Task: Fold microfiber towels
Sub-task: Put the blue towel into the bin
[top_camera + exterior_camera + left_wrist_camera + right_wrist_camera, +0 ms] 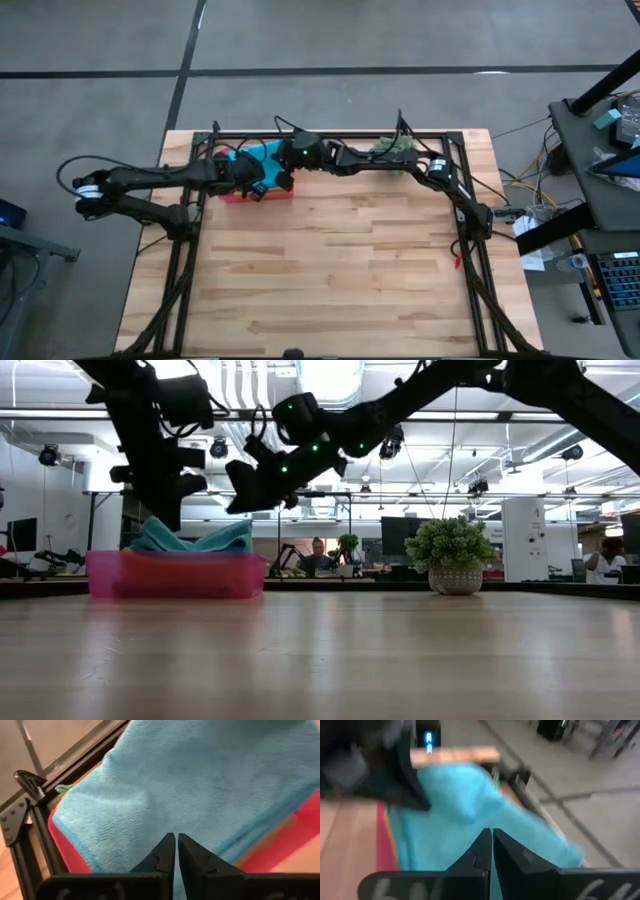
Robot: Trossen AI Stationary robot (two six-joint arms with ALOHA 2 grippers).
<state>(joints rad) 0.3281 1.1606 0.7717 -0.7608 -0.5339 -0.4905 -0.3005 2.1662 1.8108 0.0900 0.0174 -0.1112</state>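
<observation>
Both arms reach to the far edge of the wooden counter (330, 270), over the pink tray (175, 575) where the turquoise towel (190, 785) lies on top of the stack, with an orange layer showing at its edge. Left hand (176, 851): fingers pressed together just above the turquoise cloth, nothing visibly pinched. Right hand (491, 845): fingers likewise pressed together over the same towel; a small potted plant (455, 565) stands well apart on the counter.
</observation>
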